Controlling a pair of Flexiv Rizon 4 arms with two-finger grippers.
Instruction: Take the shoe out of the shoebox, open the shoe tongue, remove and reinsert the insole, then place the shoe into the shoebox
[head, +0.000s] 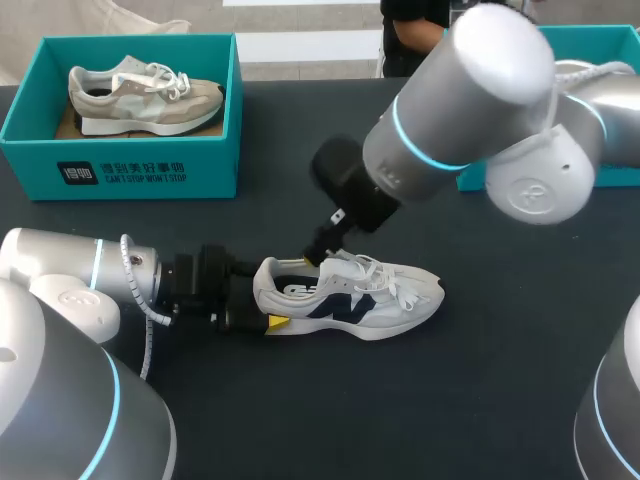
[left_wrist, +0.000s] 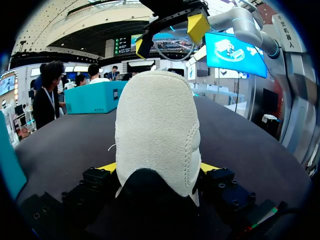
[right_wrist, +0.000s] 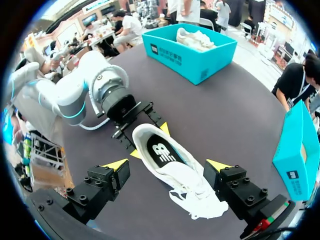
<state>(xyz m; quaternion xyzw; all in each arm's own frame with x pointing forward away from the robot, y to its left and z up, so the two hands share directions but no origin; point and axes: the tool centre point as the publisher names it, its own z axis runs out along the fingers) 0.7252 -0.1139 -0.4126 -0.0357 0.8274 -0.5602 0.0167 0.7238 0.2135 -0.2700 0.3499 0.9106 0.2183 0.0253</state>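
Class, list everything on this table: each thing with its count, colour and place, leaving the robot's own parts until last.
table: one, black, under everything.
left shoebox: one, teal, far left corner, holding a shoe.
right shoebox: one, teal, far right, partly hidden behind the right arm in the head view.
beige shoe: one, beige and grey, inside the left shoebox.
white shoe: one, white with a dark logo, on the table's middle, outside both boxes.
left gripper: one, yellow-tipped, shut on the white shoe's heel.
right gripper: one, yellow-tipped, open above the white shoe.
left arm, right arm: two, silver.
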